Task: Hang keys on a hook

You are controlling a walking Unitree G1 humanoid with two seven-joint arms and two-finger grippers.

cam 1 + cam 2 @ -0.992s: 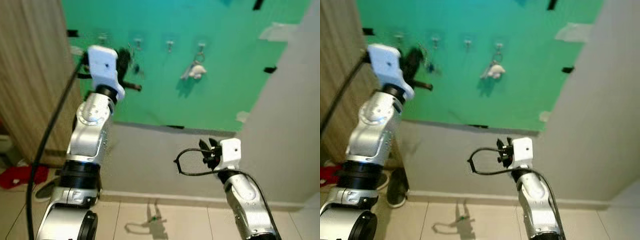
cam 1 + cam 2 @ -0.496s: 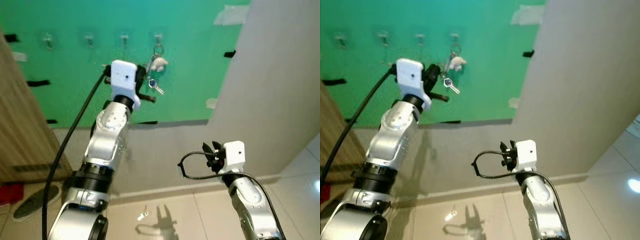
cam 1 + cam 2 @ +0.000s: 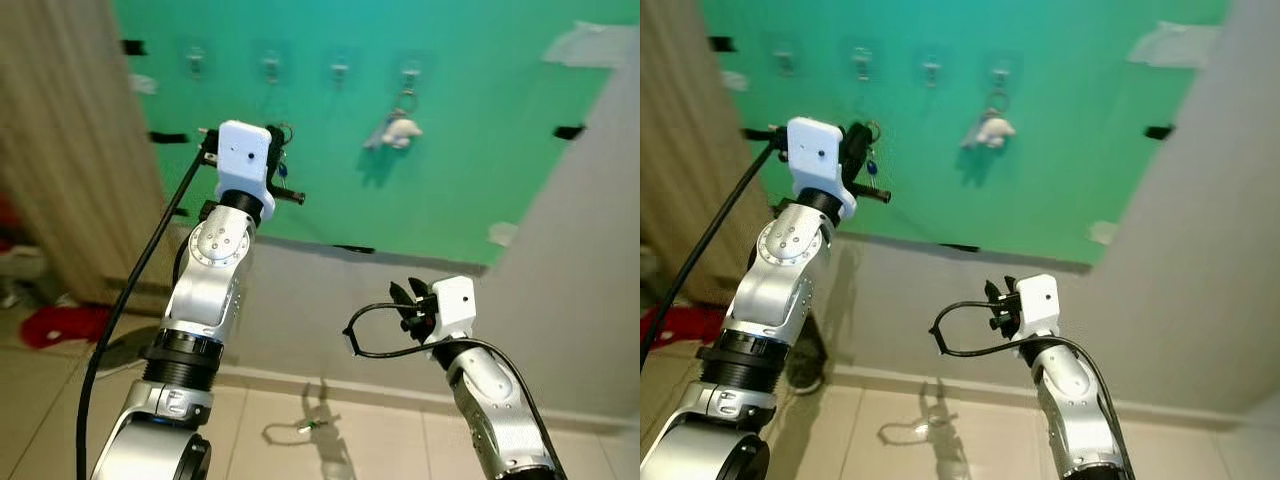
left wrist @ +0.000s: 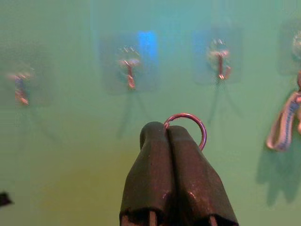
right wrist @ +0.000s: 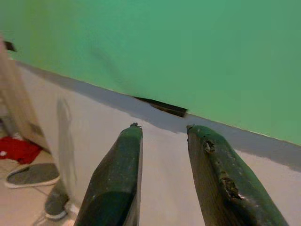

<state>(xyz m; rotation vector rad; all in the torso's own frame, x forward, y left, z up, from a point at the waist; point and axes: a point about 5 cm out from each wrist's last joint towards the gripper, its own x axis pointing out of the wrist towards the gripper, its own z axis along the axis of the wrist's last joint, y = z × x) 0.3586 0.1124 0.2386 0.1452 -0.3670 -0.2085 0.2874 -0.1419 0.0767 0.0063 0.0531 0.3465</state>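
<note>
Left wrist view: left end effector (image 4: 168, 134) pinches the key ring (image 4: 190, 127) below hooks (image 4: 128, 74); right end effector (image 5: 162, 136) parted.

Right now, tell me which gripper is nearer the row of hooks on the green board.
Left. The left gripper, shut on the key ring, is raised just before the hooks. The right gripper hangs low, below the green board.

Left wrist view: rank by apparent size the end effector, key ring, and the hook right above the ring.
1. Left end effector, shut on the ring; nearest the camera, so it looks biggest.
2. Key ring, poking out past the fingertips.
3. Hook on the green board, farther off and blurred.
</note>
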